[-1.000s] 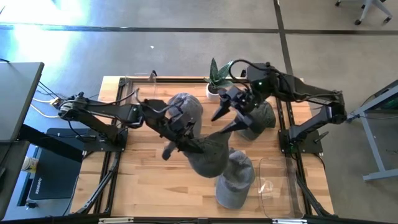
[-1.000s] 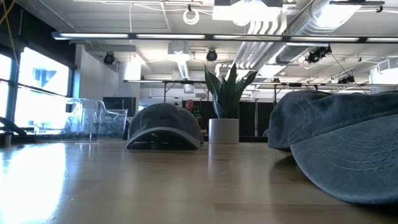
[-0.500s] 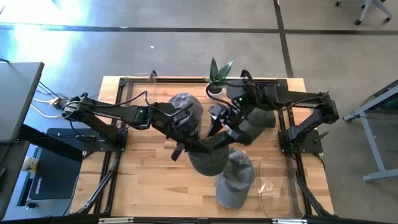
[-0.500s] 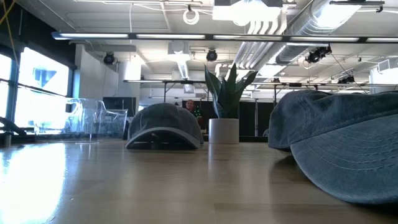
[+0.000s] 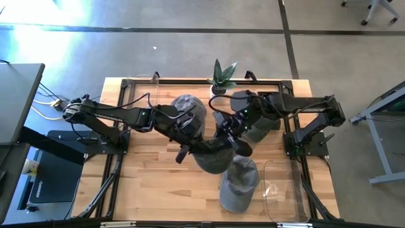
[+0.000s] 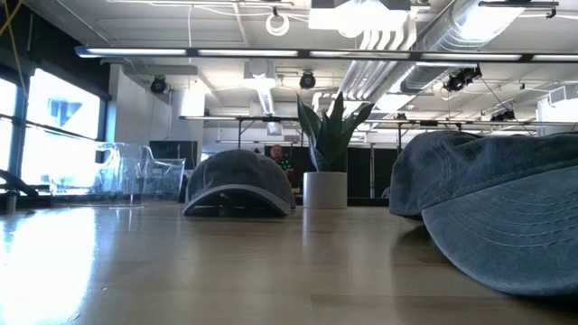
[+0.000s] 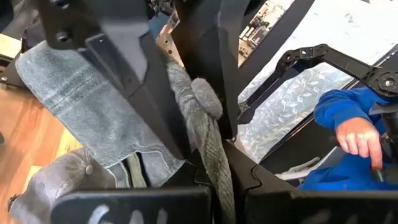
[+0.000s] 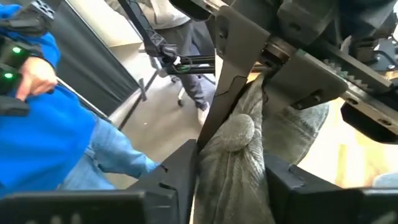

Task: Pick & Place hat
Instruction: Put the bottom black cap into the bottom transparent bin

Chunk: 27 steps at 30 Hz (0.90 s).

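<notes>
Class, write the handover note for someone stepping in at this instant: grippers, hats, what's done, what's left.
Left gripper: shut on the lifted hat at mid-table.
Right gripper: closing on the same hat's other side; both wrist views show its fabric between the fingers.
Other hats: one behind the left arm, one under the right arm, one at the front beside the clear bin.
Plant at the back edge.
Done: hat gripped by the left arm; the right is still closing on it.
Left: carry it to its spot and release; the destination isn't evident.
</notes>
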### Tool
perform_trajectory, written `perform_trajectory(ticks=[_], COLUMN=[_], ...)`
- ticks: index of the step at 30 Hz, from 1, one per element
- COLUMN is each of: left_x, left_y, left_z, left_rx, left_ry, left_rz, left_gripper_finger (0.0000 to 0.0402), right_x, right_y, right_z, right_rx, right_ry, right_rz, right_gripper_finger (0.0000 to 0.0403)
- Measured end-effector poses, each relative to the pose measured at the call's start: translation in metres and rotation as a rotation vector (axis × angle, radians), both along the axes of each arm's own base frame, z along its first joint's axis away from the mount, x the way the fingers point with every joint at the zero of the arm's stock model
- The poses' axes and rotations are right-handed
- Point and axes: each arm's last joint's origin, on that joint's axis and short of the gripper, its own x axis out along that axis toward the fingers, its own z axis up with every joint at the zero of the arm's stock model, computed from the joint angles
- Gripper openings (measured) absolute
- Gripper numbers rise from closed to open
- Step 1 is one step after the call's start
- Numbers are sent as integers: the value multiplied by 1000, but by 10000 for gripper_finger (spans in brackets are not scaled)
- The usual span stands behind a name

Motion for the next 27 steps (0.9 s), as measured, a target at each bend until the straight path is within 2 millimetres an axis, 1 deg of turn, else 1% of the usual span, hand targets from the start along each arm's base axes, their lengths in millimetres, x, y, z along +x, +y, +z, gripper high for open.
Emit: perform_trajectory(ticks=[4, 7, 8, 12, 15, 18, 21, 24, 27], left_x=[0, 0, 0, -1, -4, -4, -7, -9, -7], left_y=[-1, -1, -1, -1, -1, -1, 0, 0, 1], left_z=[0, 0, 0, -1, 1, -1, -1, 0, -3], left_rx=[-10, -2, 7, 33, 52, 55, 57, 60, 68], left_ry=[5, 1, -4, -11, -17, 4, 22, 26, 47], left_rz=[-15, -32, -35, -57, -86, -91, -89, -77, -48], left_gripper_finger=[9, 43, 59, 128, 172, 201, 212, 213, 213], right_x=[-1, -1, -2, -8, -22, -45, -70, -95, -121], right_y=[5, 12, 14, 21, 25, 29, 32, 36, 40], right_z=[0, 0, 0, 0, 2, 10, 19, 25, 30], right_rx=[-46, -77, -87, -119, -130, -153, -166, -172, -155], right_ry=[-31, -52, -57, -34, 19, 42, 57, 93, 151], right_rz=[30, 51, 54, 45, 63, 55, 72, 104, 92], right_gripper_finger=[64, 18, 10, 17, 8, 8, 8, 5, 9])
